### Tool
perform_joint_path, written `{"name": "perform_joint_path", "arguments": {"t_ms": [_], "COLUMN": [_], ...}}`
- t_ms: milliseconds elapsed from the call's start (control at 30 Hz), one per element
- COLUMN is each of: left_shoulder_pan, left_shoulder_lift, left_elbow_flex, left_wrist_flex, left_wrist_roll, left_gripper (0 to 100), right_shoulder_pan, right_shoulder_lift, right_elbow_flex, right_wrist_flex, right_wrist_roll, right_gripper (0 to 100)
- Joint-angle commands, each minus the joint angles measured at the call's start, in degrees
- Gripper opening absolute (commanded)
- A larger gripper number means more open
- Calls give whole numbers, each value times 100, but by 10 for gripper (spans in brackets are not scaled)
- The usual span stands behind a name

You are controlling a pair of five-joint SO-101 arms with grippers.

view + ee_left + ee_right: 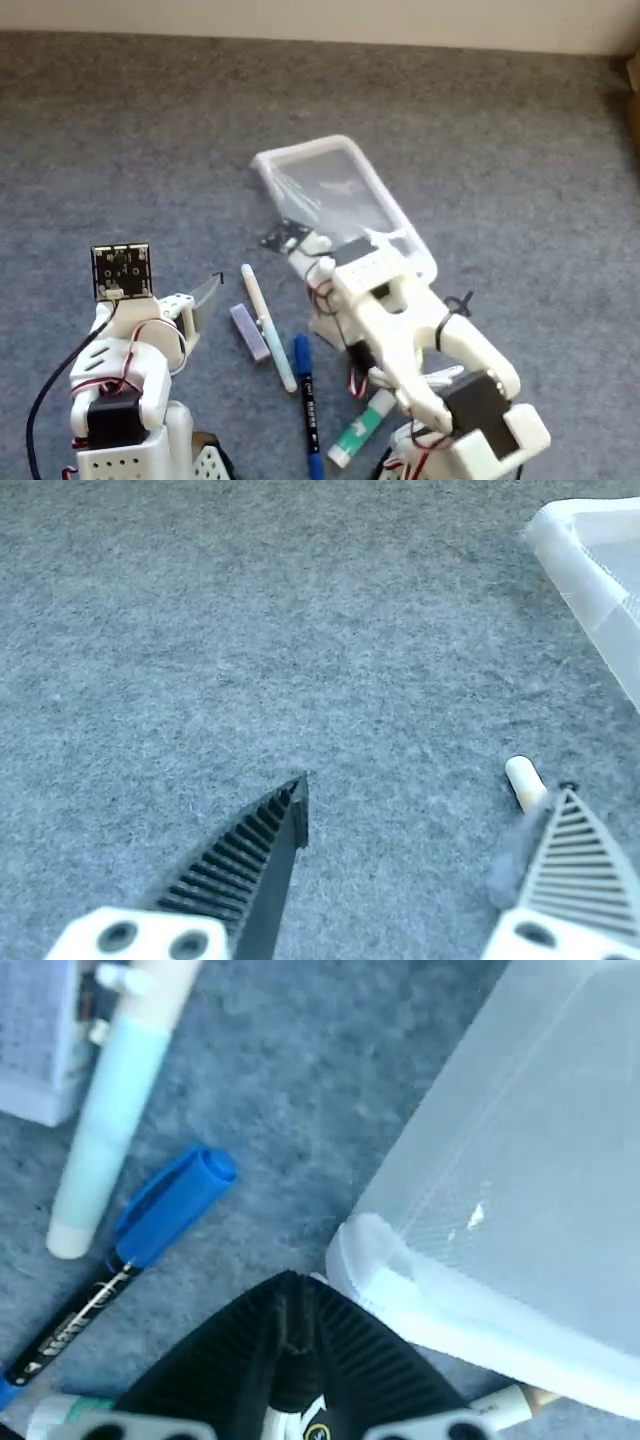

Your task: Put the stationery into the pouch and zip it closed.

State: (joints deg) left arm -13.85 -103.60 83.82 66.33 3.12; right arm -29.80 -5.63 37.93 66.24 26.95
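Note:
A clear, whitish pouch (335,195) lies flat in the middle of the grey carpet. In front of it lie a pale pen (268,325), a lavender eraser (249,332), a blue marker (307,400) and a green-and-white stick (362,428). My right gripper (285,238) is shut at the pouch's near corner (360,1250); whether it pinches anything is hidden. The pale pen (110,1120), blue marker (165,1210) and eraser (35,1050) lie beside it. My left gripper (434,788) is open low over the carpet, holding nothing, with the pen's tip (524,782) by one finger and the pouch (600,560) farther off.
Grey carpet (120,150) covers the whole work surface, bare on the far and left sides. The right arm's white body (420,340) reaches over the stationery's right side. A pale wall strip (320,20) runs along the back.

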Motion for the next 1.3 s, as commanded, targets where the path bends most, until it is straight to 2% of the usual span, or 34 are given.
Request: {"name": "perform_joint_path", "arguments": {"t_ms": [0, 100, 333, 467, 600, 700, 800, 967, 1167, 1267], "left_shoulder_pan": [-84, -84, -84, -84, -84, -84, -84, -84, -84, -84], "left_shoulder_lift": [57, 57, 57, 57, 57, 57, 57, 57, 57, 57], "left_elbow_flex": [-40, -31, -31, -31, -31, -31, -31, -31, -31, -31], "left_wrist_flex": [-132, -132, -132, -132, -132, -132, -132, -132, -132, -132], "left_wrist_roll": [53, 53, 53, 53, 53, 53, 53, 53, 53, 53], "left_gripper": [341, 341, 341, 341, 341, 341, 341, 341, 341, 341], "right_shoulder_pan": [435, 593, 1279, 1262, 1051, 708, 347, 84, 75, 75], "right_shoulder_lift": [40, -22, -110, -391, -980, -1288, -1349, -1341, -1297, -813], "right_elbow_flex": [-541, -866, -1024, -1033, -989, -901, -444, 435, 813, 848], "right_wrist_flex": [708, 1262, 1367, 1657, 1727, 1745, 1420, 312, 48, -145], "right_wrist_roll": [308, 440, 440, 404, -387, -782, -1020, -1178, -1160, -1160], "right_gripper": [10, 10, 6, 10, 23, 98, 150, 149, 149, 149]}}
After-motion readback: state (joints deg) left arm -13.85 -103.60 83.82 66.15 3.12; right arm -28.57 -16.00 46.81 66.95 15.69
